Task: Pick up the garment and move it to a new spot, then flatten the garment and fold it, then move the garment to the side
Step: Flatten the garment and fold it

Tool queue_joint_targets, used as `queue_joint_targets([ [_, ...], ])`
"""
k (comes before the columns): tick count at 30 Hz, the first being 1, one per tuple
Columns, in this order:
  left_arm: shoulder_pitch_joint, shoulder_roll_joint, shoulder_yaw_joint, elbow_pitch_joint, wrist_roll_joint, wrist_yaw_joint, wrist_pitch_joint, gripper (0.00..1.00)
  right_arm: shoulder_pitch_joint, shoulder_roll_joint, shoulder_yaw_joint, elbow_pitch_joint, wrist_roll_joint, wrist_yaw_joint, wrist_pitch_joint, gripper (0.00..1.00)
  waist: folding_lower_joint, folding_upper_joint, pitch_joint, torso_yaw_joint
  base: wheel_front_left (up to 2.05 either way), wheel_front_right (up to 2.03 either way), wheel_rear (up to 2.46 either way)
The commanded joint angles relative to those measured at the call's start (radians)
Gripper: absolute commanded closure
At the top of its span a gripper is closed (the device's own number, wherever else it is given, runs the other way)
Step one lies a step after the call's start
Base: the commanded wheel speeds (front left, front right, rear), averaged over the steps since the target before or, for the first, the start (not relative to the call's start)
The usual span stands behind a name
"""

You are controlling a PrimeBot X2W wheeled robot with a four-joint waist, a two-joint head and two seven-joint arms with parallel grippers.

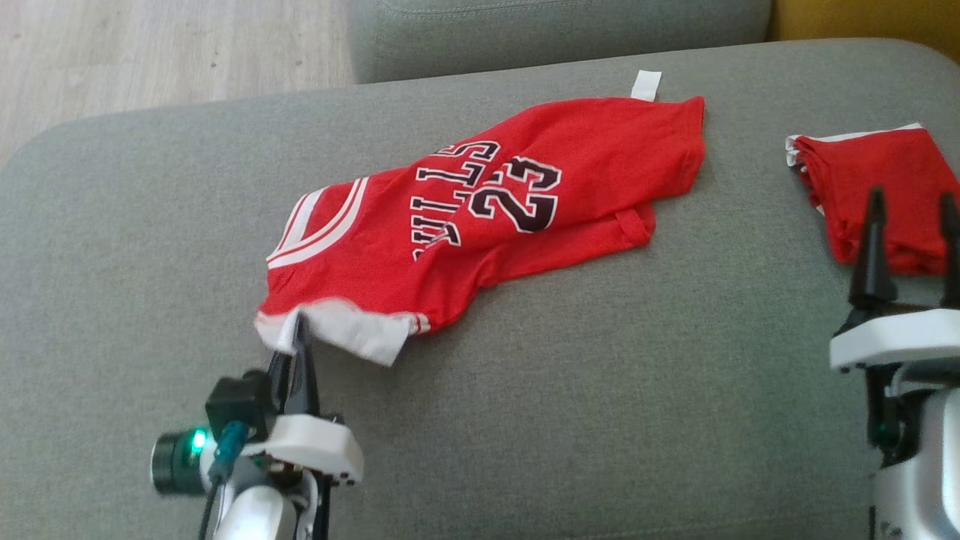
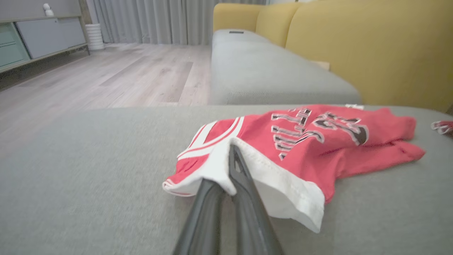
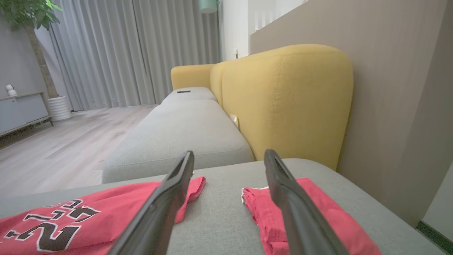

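left claw (image 1: 300, 330) pinching jersey (image 1: 480, 217) hem, right claw (image 1: 911, 225) spread

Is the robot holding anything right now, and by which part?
The left end effector pinches the red jersey by its white edge band; the right end effector is open, holding nothing.

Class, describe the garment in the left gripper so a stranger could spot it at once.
On the grey sofa seat lie two red garments. The jersey sprawls mid-seat, its white edge pinched by the left gripper. Unlike the plain folded garment at the right, it bears black lettering and the number 23.
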State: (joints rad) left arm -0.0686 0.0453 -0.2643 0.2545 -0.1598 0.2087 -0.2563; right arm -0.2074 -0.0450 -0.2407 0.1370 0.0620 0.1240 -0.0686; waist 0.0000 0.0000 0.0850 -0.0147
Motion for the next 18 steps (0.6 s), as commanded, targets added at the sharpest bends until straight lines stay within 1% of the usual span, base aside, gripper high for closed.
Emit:
queue_joint_targets([
  [1, -0.031, 0.005, 0.035, -0.009, -0.003, 0.020, -0.005, 0.18, -0.008, -0.005, 0.034, -0.028, 0.009, 0.007, 0.005, 0.00, 0.0000, 0.0000, -0.002, 0.001, 0.00, 0.00, 0.00],
  [2, -0.036, 0.005, 0.040, 0.006, -0.006, 0.036, -0.005, 0.00, -0.004, -0.005, 0.042, -0.025, 0.011, 0.007, 0.007, 0.00, 0.0000, 0.0000, -0.003, 0.001, 0.00, 0.00, 0.00],
  [5, -0.048, 0.005, 0.048, 0.013, -0.009, 0.061, -0.005, 0.00, 0.008, -0.005, 0.066, -0.016, 0.018, 0.007, 0.012, 0.00, 0.0000, 0.0000, -0.003, 0.006, 0.00, 0.00, 0.00],
  [8, -0.059, 0.005, 0.049, -0.015, -0.007, 0.067, -0.005, 0.00, 0.021, -0.005, 0.089, -0.001, 0.028, 0.007, 0.011, 0.00, 0.0000, 0.0000, -0.001, 0.015, 0.00, 0.00, 0.00],
  [14, -0.066, 0.005, 0.029, -0.166, -0.030, 0.041, -0.005, 0.00, 0.040, -0.005, 0.150, 0.036, 0.056, 0.007, -0.003, 0.00, 0.0000, 0.0000, 0.009, 0.033, 0.00, 0.00, 0.00],
  [18, -0.057, 0.005, 0.013, -0.223, -0.035, 0.035, -0.005, 0.00, 0.039, -0.005, 0.187, 0.075, 0.078, 0.007, -0.022, 0.00, 0.0000, 0.0000, 0.015, 0.043, 0.00, 0.00, 0.00],
])
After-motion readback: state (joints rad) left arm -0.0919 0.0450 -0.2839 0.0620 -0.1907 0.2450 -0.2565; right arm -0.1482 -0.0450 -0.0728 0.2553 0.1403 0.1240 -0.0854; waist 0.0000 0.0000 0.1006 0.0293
